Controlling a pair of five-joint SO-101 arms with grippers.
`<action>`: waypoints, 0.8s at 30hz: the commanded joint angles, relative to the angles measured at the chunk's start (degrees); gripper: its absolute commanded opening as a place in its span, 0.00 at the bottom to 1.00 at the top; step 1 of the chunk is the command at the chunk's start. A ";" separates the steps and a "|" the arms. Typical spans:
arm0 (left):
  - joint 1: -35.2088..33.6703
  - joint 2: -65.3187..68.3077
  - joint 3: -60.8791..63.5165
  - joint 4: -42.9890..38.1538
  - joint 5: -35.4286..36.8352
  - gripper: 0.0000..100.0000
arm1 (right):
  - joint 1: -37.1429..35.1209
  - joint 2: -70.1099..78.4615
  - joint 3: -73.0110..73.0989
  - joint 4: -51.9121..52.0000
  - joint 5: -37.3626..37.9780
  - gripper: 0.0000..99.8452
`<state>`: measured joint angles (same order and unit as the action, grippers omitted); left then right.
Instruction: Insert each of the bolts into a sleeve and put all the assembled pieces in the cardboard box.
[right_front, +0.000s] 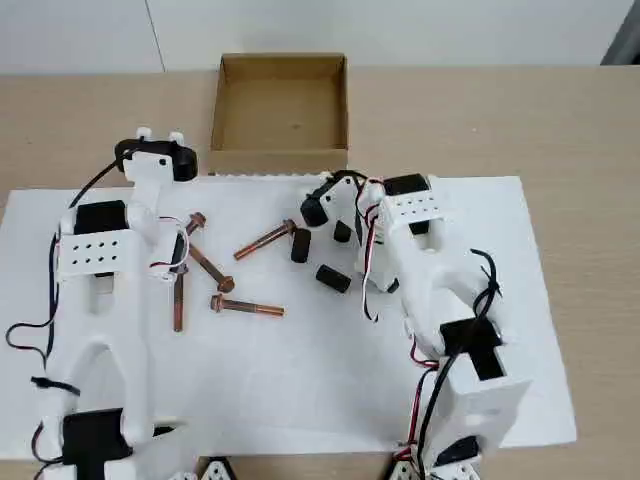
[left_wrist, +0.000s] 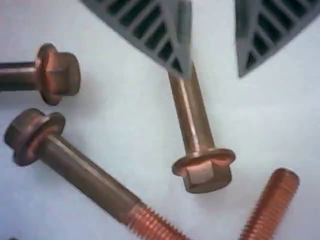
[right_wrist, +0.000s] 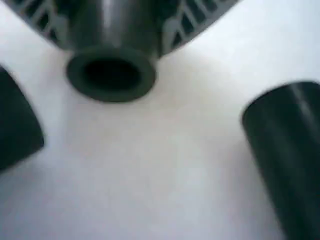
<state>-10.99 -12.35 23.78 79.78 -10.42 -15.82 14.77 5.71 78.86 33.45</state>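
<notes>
I am looking at a pale wooden counter (right_front: 590, 130) that runs back to a plain white wall (right_front: 400, 30). A white sheet (right_front: 300, 380) covers most of the counter's near part, and both arms reach over it. The cardboard box (right_front: 285, 110) sits on the bare wood just past the sheet's far edge, about midway across, open at the top.

Several copper-coloured bolts (right_front: 247, 306) lie scattered flat on the left half of the sheet, pointing different ways. The left claw (left_wrist: 212, 72) is low over them with its grey ribbed fingers (left_wrist: 150, 30) spread apart and nothing held between them. One bolt (left_wrist: 197, 130) lies with its shank running under the tip of one finger and its flanged head pointing away. I cannot tell whether that finger touches it.

The right claw (right_wrist: 112, 30) is farther right, near the sheet's far edge and just this side of the box. It is pinching a black sleeve (right_wrist: 110, 75) close above the sheet, with the open bore facing the wrist camera. Two loose sleeves lie on the sheet, one on either side of the held one (right_wrist: 15, 125) (right_wrist: 285, 150), between the bolts and the right arm.
</notes>
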 joint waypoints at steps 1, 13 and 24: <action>0.09 -0.70 -0.31 0.26 0.09 0.05 | -0.84 -6.46 -6.68 5.76 -4.31 0.01; 3.34 -0.26 -3.38 5.27 -2.64 0.05 | 0.22 -19.91 -9.14 18.95 -14.59 0.00; 13.63 14.77 -26.86 16.53 -3.96 0.05 | 8.57 -28.53 -0.44 19.47 -16.97 0.00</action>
<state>1.76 -3.91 6.55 92.62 -14.20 -9.41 -9.85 3.16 97.67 17.01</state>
